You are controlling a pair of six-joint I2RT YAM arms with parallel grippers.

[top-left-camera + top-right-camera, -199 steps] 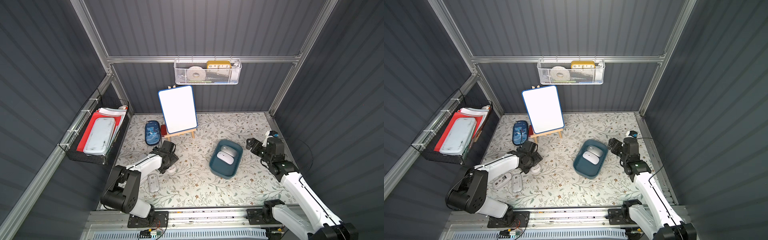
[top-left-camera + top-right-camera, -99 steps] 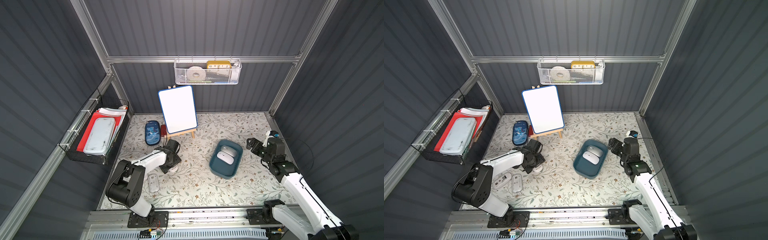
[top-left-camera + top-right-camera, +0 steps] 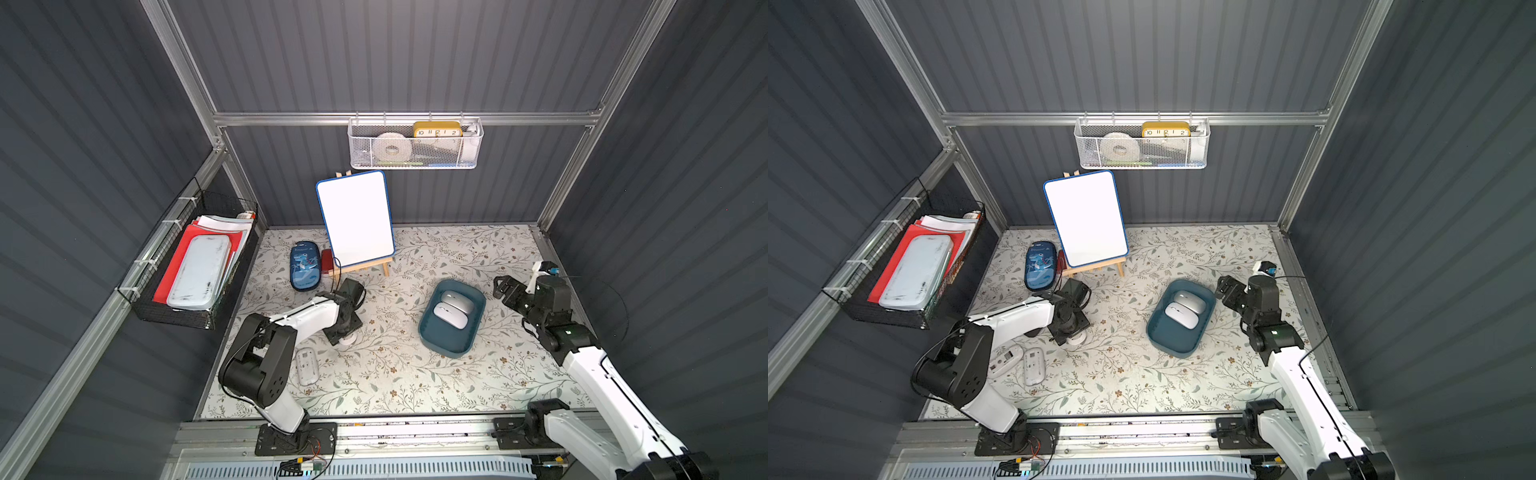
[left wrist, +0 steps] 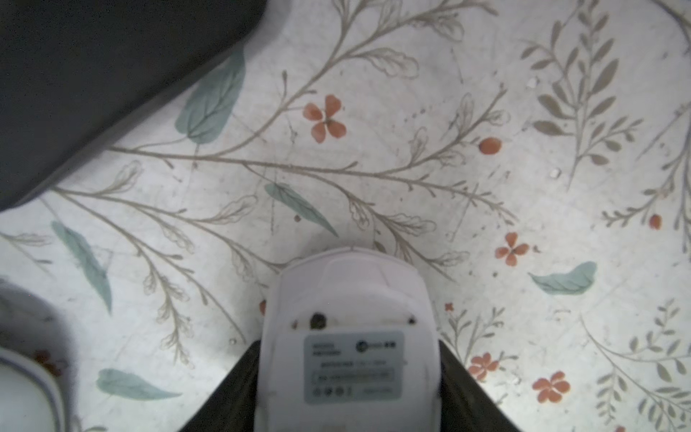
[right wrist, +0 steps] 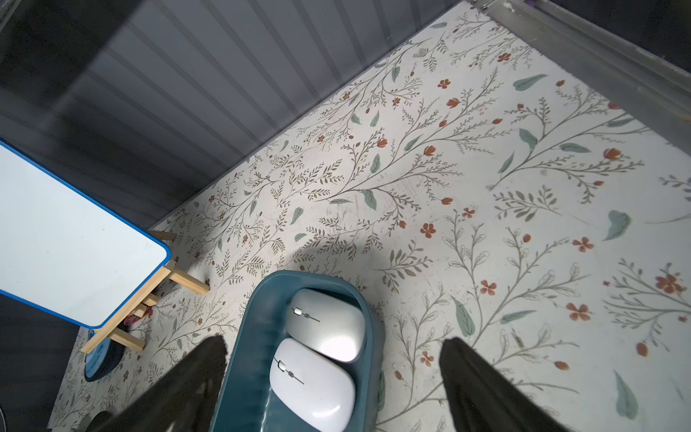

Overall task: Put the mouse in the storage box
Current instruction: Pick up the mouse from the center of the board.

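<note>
White belly-up mouse [image 4: 349, 299], on the bench [image 3: 415, 386] well apart from the teal storage box [image 3: 444, 343], is now pinched by the left end effector [image 4: 348, 359], freshly closed, so lifting seems next

In the left wrist view, cannot read the blurred label on the upturned mouse [image 4: 349, 299]; loses its near end and most of both fingers [image 4: 232, 396] of the left gripper [image 4: 349, 344] past the frame edge. In both top views, shows only a white sliver of that mouse, at 9 o'clock from the storage box [image 3: 426, 332], beneath the wrist.
</note>
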